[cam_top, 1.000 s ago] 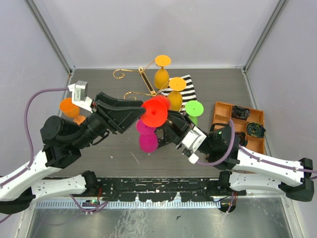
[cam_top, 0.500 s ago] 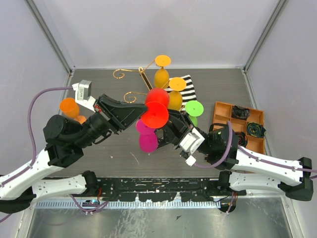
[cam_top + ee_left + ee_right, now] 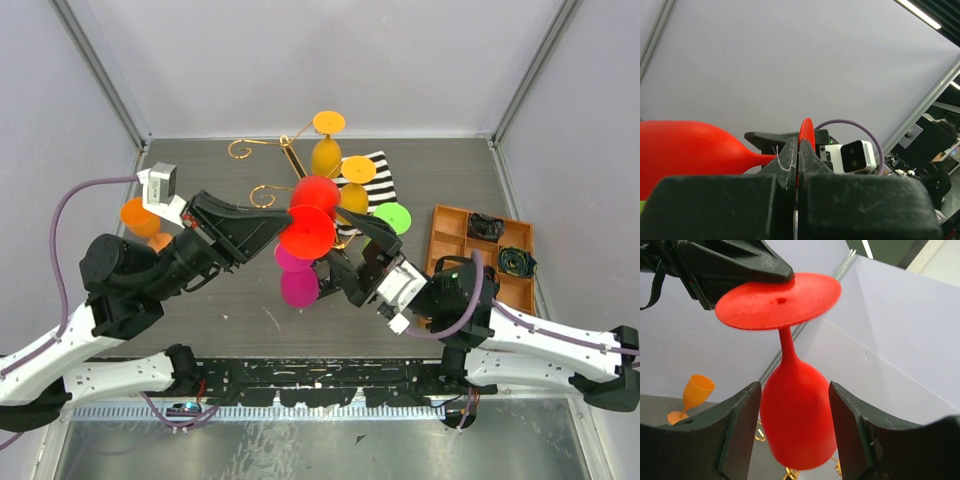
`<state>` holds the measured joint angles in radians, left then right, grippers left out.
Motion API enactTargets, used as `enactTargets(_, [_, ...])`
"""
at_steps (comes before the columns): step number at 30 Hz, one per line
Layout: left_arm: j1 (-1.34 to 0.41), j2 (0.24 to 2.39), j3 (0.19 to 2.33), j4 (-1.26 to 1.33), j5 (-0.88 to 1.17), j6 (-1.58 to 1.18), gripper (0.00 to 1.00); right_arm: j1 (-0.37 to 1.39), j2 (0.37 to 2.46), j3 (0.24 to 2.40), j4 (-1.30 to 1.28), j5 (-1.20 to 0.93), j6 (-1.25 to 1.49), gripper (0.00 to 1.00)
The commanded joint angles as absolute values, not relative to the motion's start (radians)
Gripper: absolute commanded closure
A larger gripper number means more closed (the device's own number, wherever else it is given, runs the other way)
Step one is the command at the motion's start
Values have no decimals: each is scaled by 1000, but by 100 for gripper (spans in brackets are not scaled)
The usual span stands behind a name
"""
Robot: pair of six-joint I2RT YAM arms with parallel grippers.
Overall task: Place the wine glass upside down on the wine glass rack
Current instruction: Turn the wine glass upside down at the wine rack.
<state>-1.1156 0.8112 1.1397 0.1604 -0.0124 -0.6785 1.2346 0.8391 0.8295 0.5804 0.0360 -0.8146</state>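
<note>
Pinching the rim of the red wine glass's (image 3: 797, 425) flat foot, the left gripper (image 3: 797, 150) has its jaws shut tight, the disc's edge caught between the two black fingers. From that grip the stem and bowl run out to the gripper's left in the left wrist view. The right gripper (image 3: 345, 262) comes in from the opposite side with its jaws spread wide; the bowl sits in the gap between its fingers, and whether either finger touches the bowl cannot be told. In its wrist view the foot is above the fingers and the bowl hangs below it, so the glass is foot-up.

From above, the glass is in the air between the two grippers, just ahead of the left fingertips. The wine glass rack (image 3: 292, 160), a gold wire stand with scrolled arms, rises just beyond the glass, on the far side from both grippers. Yellow-orange glasses (image 3: 328, 155) hang on it, and a magenta glass (image 3: 298, 285) sits beside the right gripper.
</note>
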Motion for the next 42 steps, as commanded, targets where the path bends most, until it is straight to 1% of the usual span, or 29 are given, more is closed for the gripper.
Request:
enactTargets(1, [-1119, 787, 1139, 207, -21, -635, 100, 1232, 761, 818, 564, 106, -671, 37])
enactTargets(3, [-1119, 778, 1138, 196, -34, -613, 100, 1232, 729, 830, 520, 154, -542, 37])
enactTargets(7, [-1119, 755, 1124, 184, -62, -572, 100, 1232, 676, 883, 333, 256, -251, 37])
enactTargets(10, [-1119, 747, 1113, 184, -79, -550, 100, 1232, 660, 921, 262, 231, -83, 37])
enactTargets(12, [-1119, 750, 1114, 185, -79, -534, 100, 1232, 657, 925, 293, 173, 23, 37])
enactTargets(19, [-1119, 779, 1129, 185, -64, -481, 100, 1232, 719, 979, 427, 124, 305, 37])
enactTargets(25, [-1119, 794, 1135, 186, -49, -479, 100, 1232, 744, 987, 474, 141, 399, 35])
enactTargets(29, [-1119, 806, 1139, 189, -36, -484, 100, 1231, 753, 990, 465, 175, 418, 36])
enactTargets(42, [-1119, 832, 1150, 209, -10, -495, 100, 1232, 768, 984, 465, 204, 438, 50])
